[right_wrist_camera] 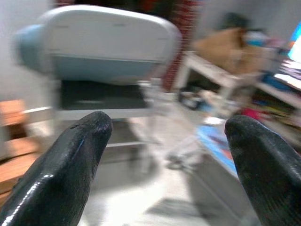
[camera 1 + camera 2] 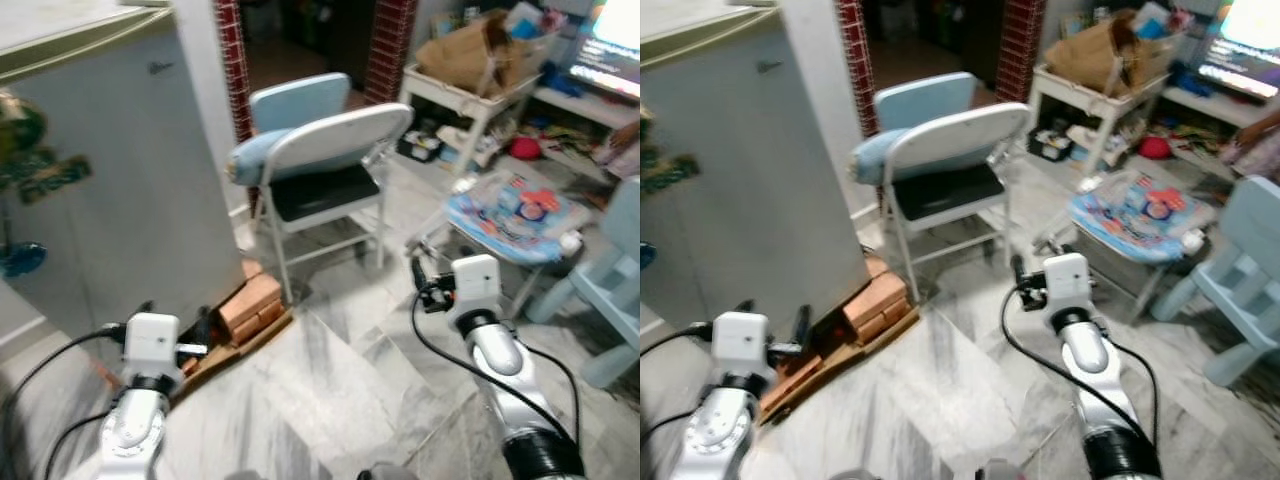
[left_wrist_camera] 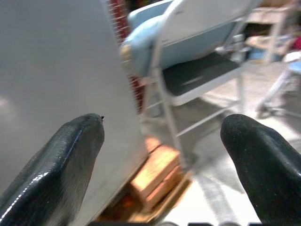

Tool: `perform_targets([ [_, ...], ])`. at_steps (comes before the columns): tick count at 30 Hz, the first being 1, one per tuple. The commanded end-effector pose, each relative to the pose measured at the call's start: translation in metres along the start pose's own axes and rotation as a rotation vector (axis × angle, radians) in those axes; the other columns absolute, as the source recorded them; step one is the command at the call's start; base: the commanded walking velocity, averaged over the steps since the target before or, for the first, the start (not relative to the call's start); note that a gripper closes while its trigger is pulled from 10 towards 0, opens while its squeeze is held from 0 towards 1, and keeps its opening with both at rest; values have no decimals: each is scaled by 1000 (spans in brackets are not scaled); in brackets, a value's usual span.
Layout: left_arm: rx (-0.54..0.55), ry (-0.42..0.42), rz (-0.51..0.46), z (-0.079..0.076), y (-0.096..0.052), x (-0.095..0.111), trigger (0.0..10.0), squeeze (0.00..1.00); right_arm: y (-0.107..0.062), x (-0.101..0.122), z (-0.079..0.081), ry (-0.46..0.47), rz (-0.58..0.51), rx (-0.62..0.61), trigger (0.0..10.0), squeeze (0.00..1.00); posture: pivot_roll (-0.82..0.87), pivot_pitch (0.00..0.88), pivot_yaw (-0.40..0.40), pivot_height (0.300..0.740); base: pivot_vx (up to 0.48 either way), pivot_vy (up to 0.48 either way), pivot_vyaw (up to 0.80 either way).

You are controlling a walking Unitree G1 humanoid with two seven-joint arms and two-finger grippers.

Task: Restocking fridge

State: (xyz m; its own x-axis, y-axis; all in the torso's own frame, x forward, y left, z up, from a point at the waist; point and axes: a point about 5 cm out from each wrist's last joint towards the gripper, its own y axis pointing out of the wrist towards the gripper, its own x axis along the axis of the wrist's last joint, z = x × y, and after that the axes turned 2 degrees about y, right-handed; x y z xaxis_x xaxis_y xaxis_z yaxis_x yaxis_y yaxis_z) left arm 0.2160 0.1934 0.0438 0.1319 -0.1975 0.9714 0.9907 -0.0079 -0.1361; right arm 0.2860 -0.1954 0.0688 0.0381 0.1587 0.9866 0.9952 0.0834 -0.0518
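Observation:
The grey-white fridge [image 2: 120, 180] stands at the left with its door shut and magnets on its front. It rests on orange bricks [image 2: 250, 305] and a wooden board. My left gripper [image 2: 178, 322] is held low near the fridge's bottom corner. In the left wrist view it [image 3: 162, 141] is open and holds nothing, with the fridge wall [image 3: 56, 70] close beside it. My right gripper [image 2: 420, 275] hovers over the marble floor and points toward the folding chair. The right wrist view shows that gripper [image 1: 167, 141] open and empty.
A white folding chair [image 2: 330, 150] with a black seat stands right of the fridge, a pale blue chair behind it. A low table [image 2: 515, 215] with colourful clutter, a light blue stool [image 2: 610, 270] and a cluttered white shelf [image 2: 470, 90] are at the right.

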Motion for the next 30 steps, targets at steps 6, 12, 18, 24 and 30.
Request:
perform_targets([
  [6, -12, 1, 14, 0, -3, -3, 10000, 0, -6, -4, 9, 20, 8, 8, 10000, 0, -15, 2, 33, 740, 0, 0, -800],
  [12, -46, -8, 19, -6, -4, -5, 10000, 0, -18, -12, 9, 26, 30, -6, 10000, 0, -19, 0, 35, 740, 0, 0, -800],
  [18, -45, -10, 13, -5, -1, -2, 10000, 0, -22, -14, 7, 29, 39, -6, 10000, 0, -25, 0, 32, 740, 0, 0, -800],
  [24, -43, -12, 13, -5, -1, -4, 10000, 0, -21, -12, 6, 27, 41, -2, 10000, 0, -21, 0, 23, 740, 0, 0, -800],
  [30, -49, -17, 11, -8, -3, -4, 10000, 0, -21, -12, 7, 37, 41, 10, 10000, 0, -19, 0, 16, 740, 0, -40, -800],
])
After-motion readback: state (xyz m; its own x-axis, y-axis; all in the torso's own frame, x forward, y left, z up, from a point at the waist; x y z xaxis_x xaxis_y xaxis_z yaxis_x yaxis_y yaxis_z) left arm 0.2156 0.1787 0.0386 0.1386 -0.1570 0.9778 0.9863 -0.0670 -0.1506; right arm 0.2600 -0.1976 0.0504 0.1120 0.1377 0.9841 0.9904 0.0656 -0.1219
